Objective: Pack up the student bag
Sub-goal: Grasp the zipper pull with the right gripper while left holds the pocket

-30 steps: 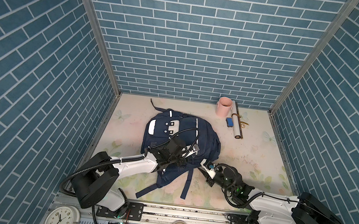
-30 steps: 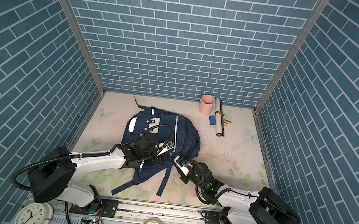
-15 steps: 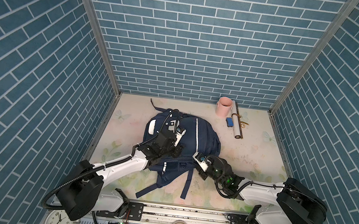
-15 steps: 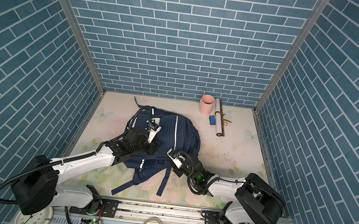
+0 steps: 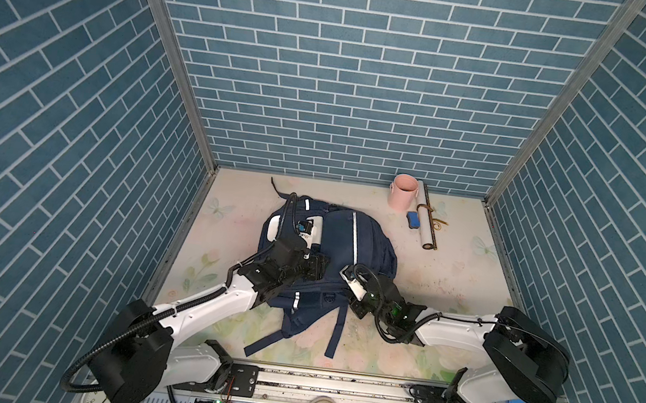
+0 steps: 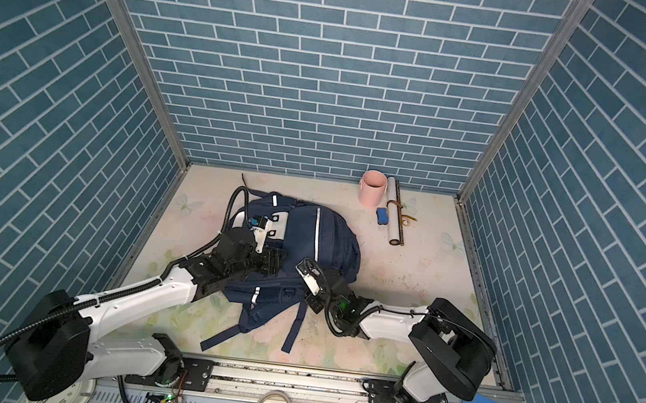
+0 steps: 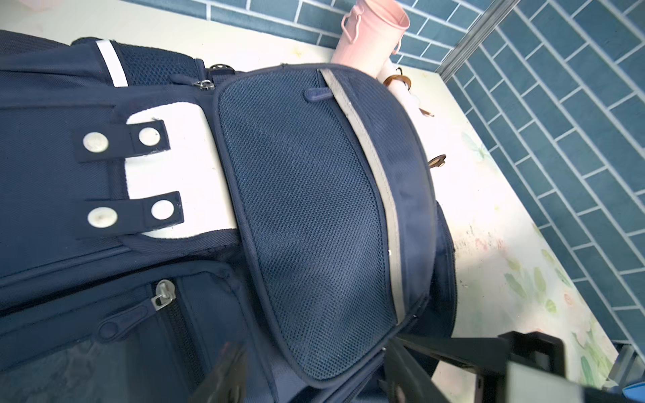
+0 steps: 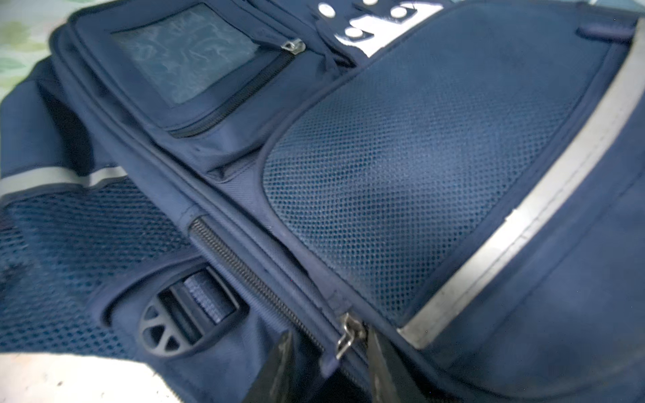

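Two pincers were on the bag. The right pincer (image 8: 328,349) had pushed further in from the near right over the last second. It sat part-spread astride the main zip, with the zip pull (image 8: 347,335) at its tips. The wrist view showed no clear pinch. I read that as lining up to drag the zip open, so packing proper hadn't started.

The left pincer (image 7: 314,370) had backed slightly toward the bag's left, its arm stretched out more than a second earlier. It was spread wide over the edge of the mesh panel (image 7: 303,195) and gripped nothing visible. It was likely there to pin the fabric while the zip runs.

The bag (image 5: 374,250) lay mid-surface (image 5: 454,281), front up, in the same spot as before. Its straps (image 5: 335,329) trailed toward the near edge. The grey strip (image 5: 355,235) showed end to end, whereas a second earlier the left wrist and its cable covered part of it.

At the far right, the cup (image 5: 402,195), roll (image 5: 426,227) and blue block (image 5: 413,219) sat well apart from the bag and unmoved. Nothing was packed.
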